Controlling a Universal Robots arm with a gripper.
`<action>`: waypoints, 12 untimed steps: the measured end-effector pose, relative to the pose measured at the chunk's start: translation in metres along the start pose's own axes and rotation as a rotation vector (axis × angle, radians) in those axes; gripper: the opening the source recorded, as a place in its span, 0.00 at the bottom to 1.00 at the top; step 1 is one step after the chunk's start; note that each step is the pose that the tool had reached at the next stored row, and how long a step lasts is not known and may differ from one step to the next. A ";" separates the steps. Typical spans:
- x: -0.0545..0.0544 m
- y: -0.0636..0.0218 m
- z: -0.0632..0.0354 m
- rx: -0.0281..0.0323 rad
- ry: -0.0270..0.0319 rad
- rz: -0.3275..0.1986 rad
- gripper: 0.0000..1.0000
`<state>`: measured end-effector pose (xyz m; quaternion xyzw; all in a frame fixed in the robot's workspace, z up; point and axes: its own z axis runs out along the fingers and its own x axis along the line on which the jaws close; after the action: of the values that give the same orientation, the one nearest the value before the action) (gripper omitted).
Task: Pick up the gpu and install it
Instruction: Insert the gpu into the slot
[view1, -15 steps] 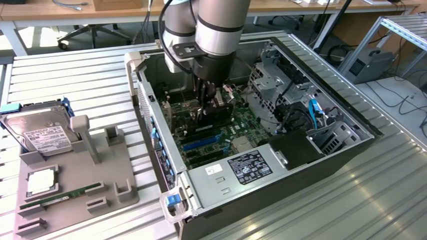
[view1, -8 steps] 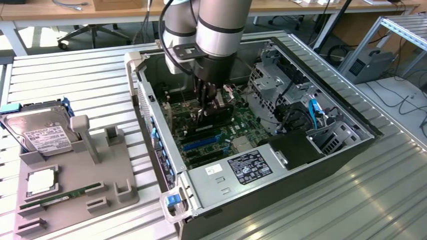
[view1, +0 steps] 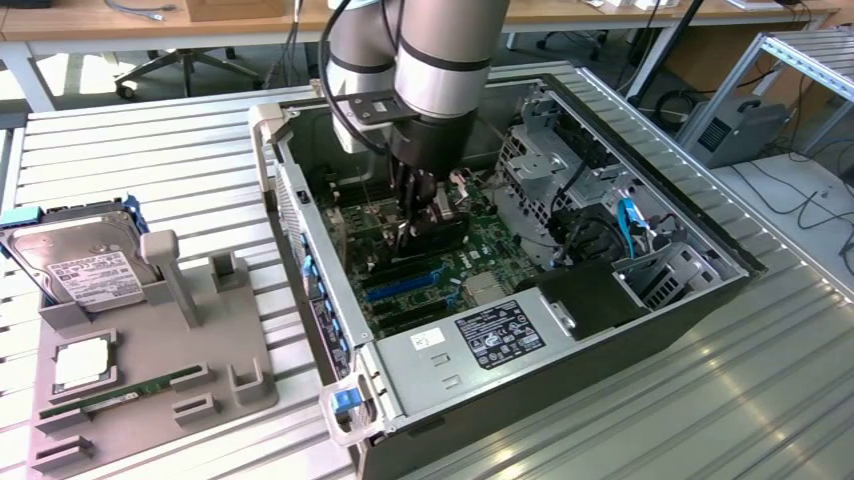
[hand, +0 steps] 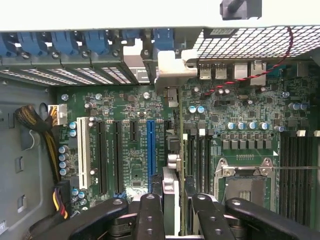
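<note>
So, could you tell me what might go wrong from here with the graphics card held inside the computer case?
1. The gripper holds the graphics card edge-down over the motherboard. In the wrist view its edge seems to lie beside the long blue slot, not over it, so pressing down might miss and hit the board.
2. The card's far end is close to the rear slot covers and might catch there.

I see even, bright room light; glare streaks the slatted table (view1: 747, 400) at its near edge. Inside the case (view1: 561, 330) it's dimmer, and the hand (hand: 175, 210) is softly blurred close up.
</note>
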<state>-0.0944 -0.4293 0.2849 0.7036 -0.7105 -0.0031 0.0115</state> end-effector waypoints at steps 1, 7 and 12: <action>0.001 0.0000 0.0000 -0.0001 0.0002 0.000 0.27; 0.005 0.0000 0.0001 0.0000 0.0037 0.000 0.27; 0.009 -0.0001 0.0001 0.0000 0.0076 0.000 0.27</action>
<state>-0.0945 -0.4381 0.2849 0.7035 -0.7105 -0.0004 0.0142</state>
